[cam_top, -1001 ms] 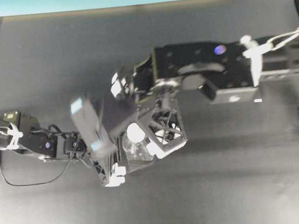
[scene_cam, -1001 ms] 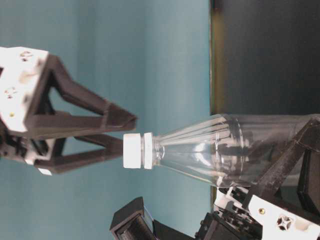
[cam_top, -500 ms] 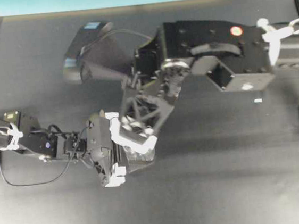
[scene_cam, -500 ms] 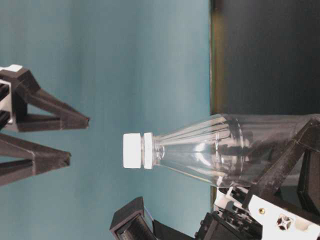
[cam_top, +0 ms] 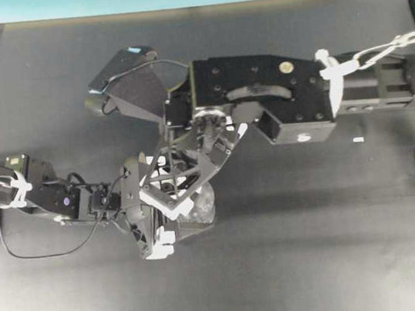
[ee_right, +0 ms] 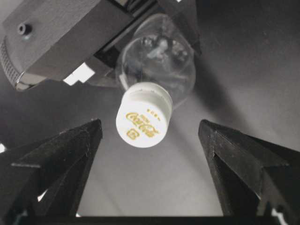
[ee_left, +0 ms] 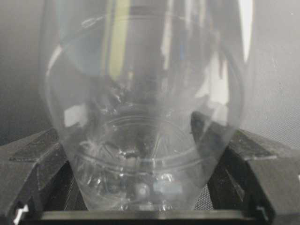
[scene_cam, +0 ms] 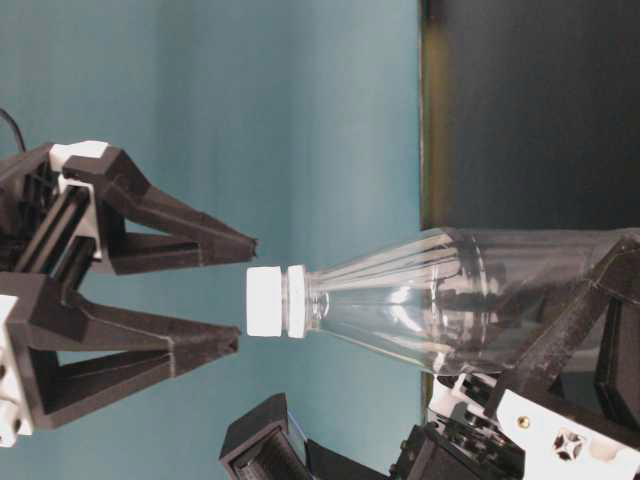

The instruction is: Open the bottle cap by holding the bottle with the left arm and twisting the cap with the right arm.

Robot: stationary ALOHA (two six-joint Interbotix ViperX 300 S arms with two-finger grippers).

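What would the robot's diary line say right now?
left gripper: shut on bottle | right gripper: open above bottle cap | cap: on

I see the bottle (scene_cam: 430, 300): clear plastic, rounded ribbed body, empty, standing upright approx. mid-table, slightly left of centre. Bottle cap (ee_right: 143, 116) is small, round, white w/ gold Coca-Cola script on top, seated on the neck, much narrower than the body.

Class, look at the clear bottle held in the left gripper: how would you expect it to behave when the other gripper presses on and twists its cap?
The bottle looks empty, so it is probably light. Its thin clear wall may flex or slip where the left gripper clamps only its lower body. The white cap sits far from that grip, so pressure from the open right gripper could tilt it.
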